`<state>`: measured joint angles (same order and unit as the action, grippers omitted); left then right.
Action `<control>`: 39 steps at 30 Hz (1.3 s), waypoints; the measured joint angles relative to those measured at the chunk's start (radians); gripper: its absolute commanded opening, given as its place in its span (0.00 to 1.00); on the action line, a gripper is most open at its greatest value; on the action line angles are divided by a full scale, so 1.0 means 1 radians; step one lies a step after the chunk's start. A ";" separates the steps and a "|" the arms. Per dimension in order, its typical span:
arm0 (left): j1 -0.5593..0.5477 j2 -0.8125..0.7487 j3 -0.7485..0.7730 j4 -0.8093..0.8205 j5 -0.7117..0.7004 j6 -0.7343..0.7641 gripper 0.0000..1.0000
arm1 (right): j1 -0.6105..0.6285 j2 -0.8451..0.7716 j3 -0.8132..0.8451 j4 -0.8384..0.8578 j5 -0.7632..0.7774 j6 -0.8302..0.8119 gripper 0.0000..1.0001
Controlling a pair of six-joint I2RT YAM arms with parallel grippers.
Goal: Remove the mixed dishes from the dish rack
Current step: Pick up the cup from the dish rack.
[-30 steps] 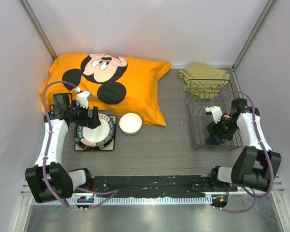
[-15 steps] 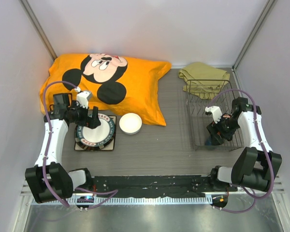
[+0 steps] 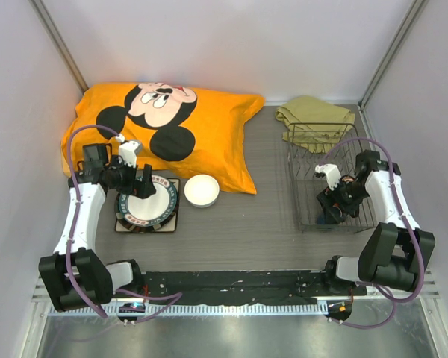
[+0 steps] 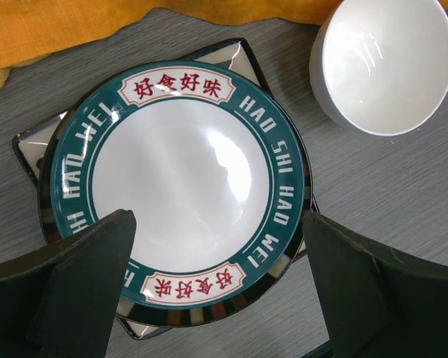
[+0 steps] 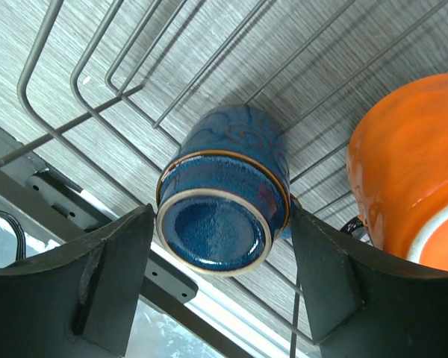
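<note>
Small dark-blue cup (image 5: 220,201) lies tipped at the near end of the dish rack (image 3: 308,171), base toward the wrist camera; orange mug (image 5: 403,171) just beside it; right gripper (image 5: 221,231) straddles the cup, a finger close on either side; whether they clamp it cannot be told. Left gripper (image 4: 218,224) hangs fully released above the white plate with dark patterned rim (image 4: 179,186), out on the table beside the white bowl (image 4: 384,60).

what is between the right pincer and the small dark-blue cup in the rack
Nothing visible: the small dark-blue glazed cup lies directly between the fingers of the right pincer on the dark wire dish rack. The orange ceramic mug sits close beside one finger, not in between.
</note>
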<state>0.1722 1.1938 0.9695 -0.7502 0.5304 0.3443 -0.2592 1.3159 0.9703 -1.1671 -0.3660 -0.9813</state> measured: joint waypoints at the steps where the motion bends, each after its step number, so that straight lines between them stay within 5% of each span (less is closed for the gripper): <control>1: 0.000 0.002 0.000 0.000 0.000 0.000 1.00 | 0.004 0.000 -0.002 0.004 0.000 0.004 0.81; 12: 0.000 0.006 0.000 0.001 0.000 0.000 1.00 | 0.037 0.000 -0.061 0.109 0.027 0.070 0.79; 21: 0.000 0.006 0.000 0.000 0.000 0.000 1.00 | 0.042 -0.001 -0.079 0.143 0.063 0.097 0.51; 31: 0.000 0.006 0.000 -0.001 0.008 0.000 1.00 | 0.049 -0.016 0.026 0.061 0.063 0.104 0.02; 39: 0.000 0.006 0.010 -0.014 0.104 -0.005 1.00 | 0.051 -0.046 0.180 -0.025 0.021 0.121 0.01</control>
<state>0.1722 1.1995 0.9798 -0.7643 0.6346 0.3389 -0.2081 1.2697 1.1503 -1.1919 -0.3450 -0.8604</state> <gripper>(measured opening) 0.996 0.712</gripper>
